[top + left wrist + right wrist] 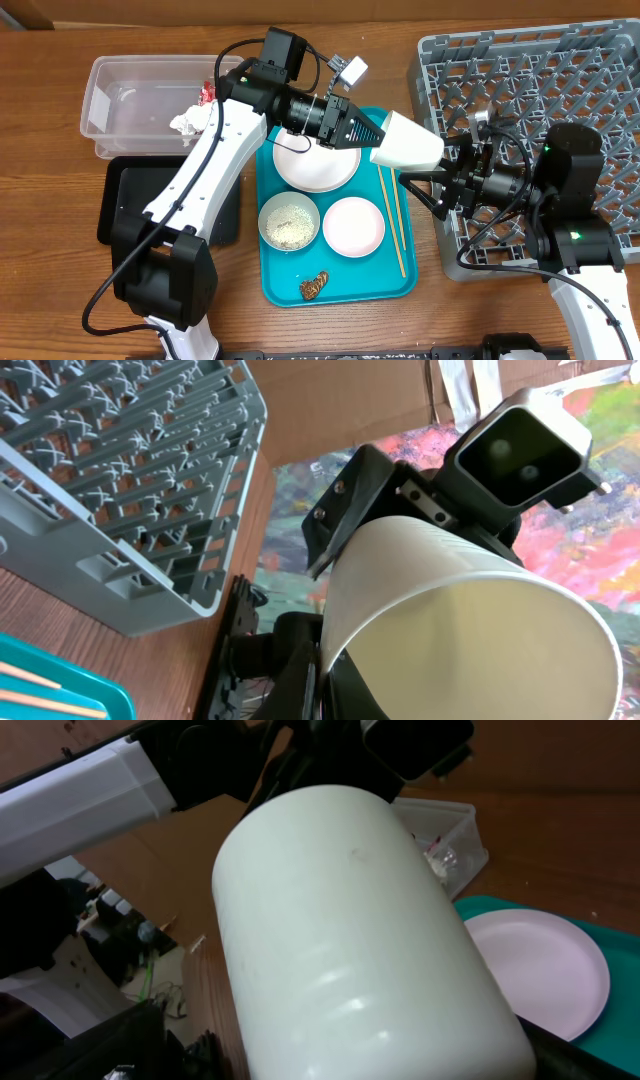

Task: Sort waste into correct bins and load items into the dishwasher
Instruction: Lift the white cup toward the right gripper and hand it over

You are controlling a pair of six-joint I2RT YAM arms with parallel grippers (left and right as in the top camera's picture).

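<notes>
A white cup (pixel 408 142) hangs in the air between the teal tray (pixel 340 285) and the grey dish rack (pixel 560 80). My left gripper (pixel 362 132) is shut on its rim; the left wrist view looks into the cup (pixel 480 640). My right gripper (pixel 442 180) is open, its fingers spread around the cup's other end (pixel 350 940). On the teal tray are a white plate (pixel 315 165), a bowl of rice (pixel 289 222), a pink bowl (pixel 353 226), chopsticks (pixel 395 225) and a brown lump (pixel 314 287). The clear tub (pixel 130 100) holds a napkin (pixel 185 122) and a red wrapper (pixel 208 93).
A black tray (pixel 125 200) lies in front of the clear tub, partly under my left arm. The rack's near corner shows in the left wrist view (pixel 120 480). The white plate and tub (pixel 450 830) show behind the cup in the right wrist view.
</notes>
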